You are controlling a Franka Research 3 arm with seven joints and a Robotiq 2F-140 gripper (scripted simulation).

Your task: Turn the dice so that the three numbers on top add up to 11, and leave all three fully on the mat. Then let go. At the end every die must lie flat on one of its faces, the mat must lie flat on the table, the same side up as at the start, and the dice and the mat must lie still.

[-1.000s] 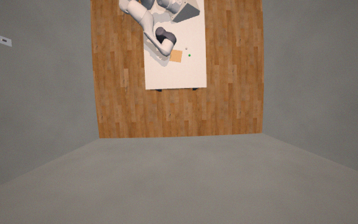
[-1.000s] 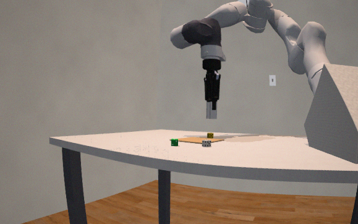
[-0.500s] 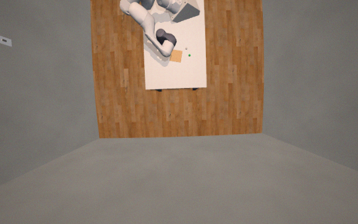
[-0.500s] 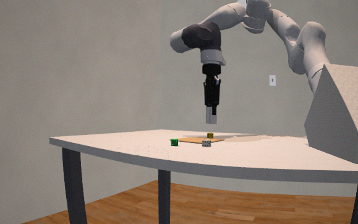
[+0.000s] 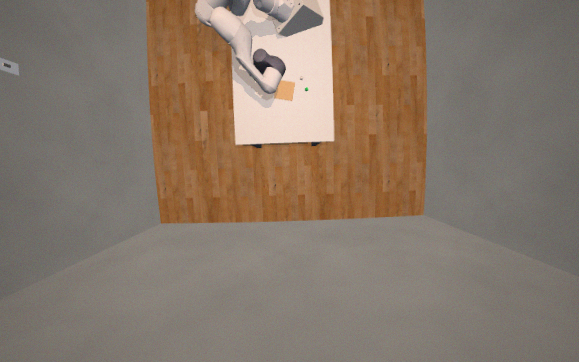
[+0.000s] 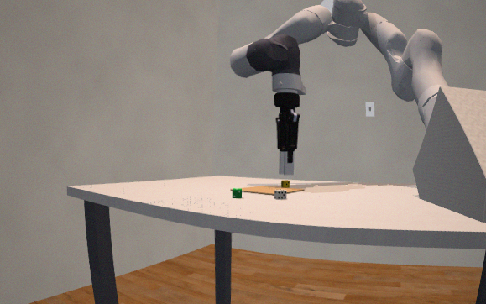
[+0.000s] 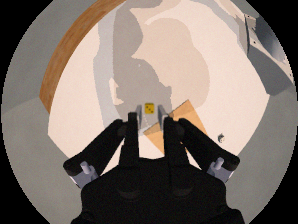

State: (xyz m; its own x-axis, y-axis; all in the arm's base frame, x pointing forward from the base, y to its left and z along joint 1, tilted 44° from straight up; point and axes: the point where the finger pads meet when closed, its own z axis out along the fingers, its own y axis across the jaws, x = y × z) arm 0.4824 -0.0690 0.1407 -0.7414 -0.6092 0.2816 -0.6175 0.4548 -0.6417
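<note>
A tan mat lies flat on the white table; it also shows in the overhead view and the wrist view. A yellow die sits on the table just off the mat. A white die lies on the table just off the mat's edge, as the overhead view shows. A green die lies on the table further from the mat, also seen from overhead. My gripper hangs straight above the yellow die, a little clear of it. Its fingers stand narrowly apart and empty; the yellow die shows through the gap.
A large grey house-shaped block stands on the table by the arm's base. The table's curved front edge is near the green die.
</note>
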